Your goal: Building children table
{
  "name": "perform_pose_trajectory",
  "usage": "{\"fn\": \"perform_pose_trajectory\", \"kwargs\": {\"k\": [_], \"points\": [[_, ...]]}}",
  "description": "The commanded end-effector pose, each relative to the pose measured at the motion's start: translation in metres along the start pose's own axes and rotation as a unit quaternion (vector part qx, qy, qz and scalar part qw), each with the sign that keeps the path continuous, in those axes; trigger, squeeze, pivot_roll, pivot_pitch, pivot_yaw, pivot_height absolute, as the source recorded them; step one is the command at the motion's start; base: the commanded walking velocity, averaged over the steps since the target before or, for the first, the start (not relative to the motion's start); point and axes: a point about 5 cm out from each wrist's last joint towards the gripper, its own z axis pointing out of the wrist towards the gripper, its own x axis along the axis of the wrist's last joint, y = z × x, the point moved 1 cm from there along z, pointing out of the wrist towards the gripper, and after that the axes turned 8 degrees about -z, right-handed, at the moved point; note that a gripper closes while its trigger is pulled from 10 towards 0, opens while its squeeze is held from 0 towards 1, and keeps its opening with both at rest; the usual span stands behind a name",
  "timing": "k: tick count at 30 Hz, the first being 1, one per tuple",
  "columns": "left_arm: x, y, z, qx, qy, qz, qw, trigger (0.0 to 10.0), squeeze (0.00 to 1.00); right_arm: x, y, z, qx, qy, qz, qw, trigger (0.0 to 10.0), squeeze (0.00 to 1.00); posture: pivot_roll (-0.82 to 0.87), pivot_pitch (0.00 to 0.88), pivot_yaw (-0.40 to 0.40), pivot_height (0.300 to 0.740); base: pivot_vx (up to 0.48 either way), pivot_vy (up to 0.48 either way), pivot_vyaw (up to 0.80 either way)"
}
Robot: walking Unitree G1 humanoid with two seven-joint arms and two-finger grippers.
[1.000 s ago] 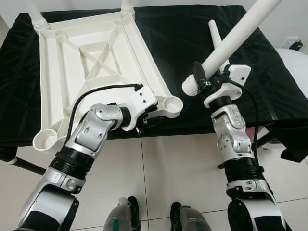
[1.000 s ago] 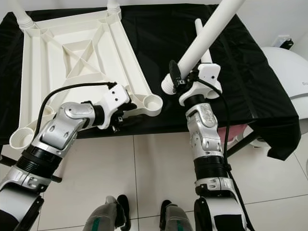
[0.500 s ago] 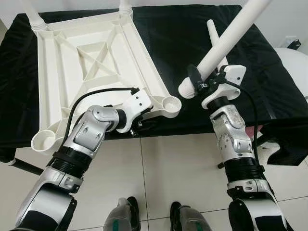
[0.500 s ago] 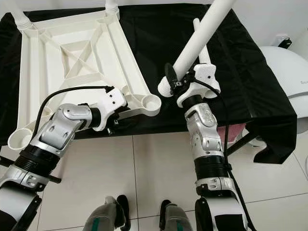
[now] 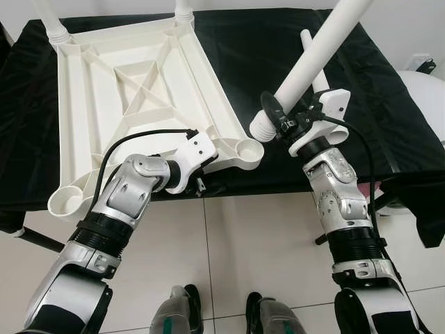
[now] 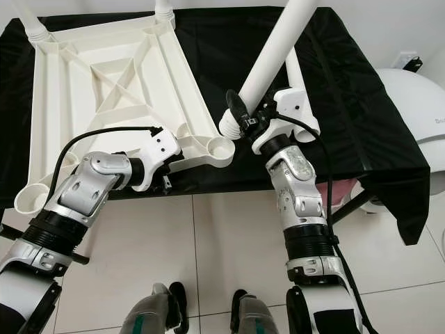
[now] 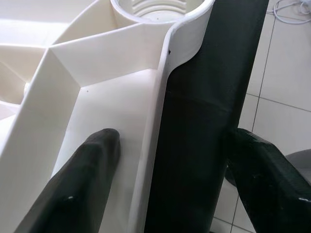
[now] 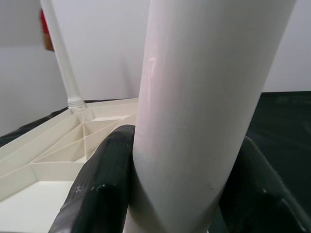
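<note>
Two black fingers of our right gripper (image 5: 284, 124) were clamped around the long white plastic table leg (image 5: 313, 54), near its ribbed lower end, and that was the grip everything hung on. The leg's long axis ran up and away from us, leaning out to our right, with the threaded tip hovering over the black cloth-covered work table (image 5: 389, 104). Just to the left of that tip, and a little lower, sat the open round corner socket (image 5: 246, 147) of the upturned white plastic ribbed tabletop (image 5: 132, 90); tip and socket were near but apart. We judged the leg would need to swing left and stand more upright before it could seat.

Our left gripper (image 7: 165, 184) straddled the tabletop's near edge beside that same socket: one finger (image 7: 85, 179) inside the rim wall, the other outside against the cloth, spread and not visibly pinching. So the left steadied, the right carried. Two legs already stood at the far corners, and another white leg (image 5: 314, 59) lay on the cloth behind the held one.
</note>
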Motion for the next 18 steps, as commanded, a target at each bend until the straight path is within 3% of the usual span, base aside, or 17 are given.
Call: {"fn": "perform_pose_trajectory", "kwargs": {"k": [1, 5, 6, 7, 8, 9, 10, 11, 18], "points": [[-0.001, -0.008, -0.001, 0.048, 0.007, -0.014, 0.999, 10.0, 1.00, 0.002, -0.002, -0.002, 0.020, 0.000, -0.001, 1.000, 10.0, 0.00, -0.08, 0.175, 0.003, 0.740, 0.000, 0.000, 0.00], [0.001, -0.012, -0.001, 0.059, 0.008, -0.008, 0.998, 10.0, 1.00, 0.001, -0.002, -0.005, 0.035, -0.003, -0.002, 0.999, 10.0, 0.00, -0.08, 0.177, 0.004, 0.740, 0.000, 0.000, 0.00], [0.002, -0.012, -0.001, 0.062, 0.007, -0.003, 0.998, 10.0, 0.70, 0.001, -0.002, -0.005, 0.036, -0.004, -0.002, 0.999, 10.0, 0.00, -0.08, 0.176, 0.005, 0.740, 0.000, 0.000, 0.00], [0.002, -0.012, -0.001, 0.062, 0.007, -0.003, 0.998, 10.0, 0.70, 0.001, -0.002, -0.005, 0.036, -0.004, -0.002, 0.999, 10.0, 0.00, -0.08, 0.176, 0.005, 0.740, 0.000, 0.000, 0.00], [0.003, -0.013, -0.001, 0.064, 0.007, 0.000, 0.998, 10.0, 0.00, 0.001, -0.002, -0.005, 0.038, -0.004, -0.002, 0.999, 10.0, 0.00, -0.08, 0.177, 0.005, 0.740, 0.000, 0.000, 0.00], [0.003, -0.013, -0.001, 0.064, 0.007, 0.000, 0.998, 10.0, 0.00, 0.001, -0.002, -0.005, 0.039, -0.004, -0.001, 0.999, 10.0, 0.00, -0.08, 0.177, 0.005, 0.740, 0.000, 0.000, 0.00], [0.005, -0.012, -0.001, 0.060, 0.014, -0.003, 0.998, 3.8, 0.00, 0.001, -0.002, -0.005, 0.039, -0.004, -0.001, 0.999, 10.0, 0.00, -0.09, 0.178, 0.007, 0.740, 0.000, 0.000, 0.00], [0.006, -0.011, -0.001, 0.054, 0.018, -0.003, 0.998, 0.0, 0.00, 0.001, -0.003, -0.006, 0.040, -0.003, 0.000, 0.999, 10.0, 0.00, -0.09, 0.180, 0.008, 0.740, 0.000, 0.000, 0.00], [0.012, -0.012, -0.003, 0.054, 0.023, 0.009, 0.998, 0.0, 0.00, 0.002, -0.001, -0.007, 0.038, -0.002, 0.002, 0.999, 10.0, 0.00, -0.08, 0.183, 0.011, 0.740, 0.000, 0.000, 0.00]]}}
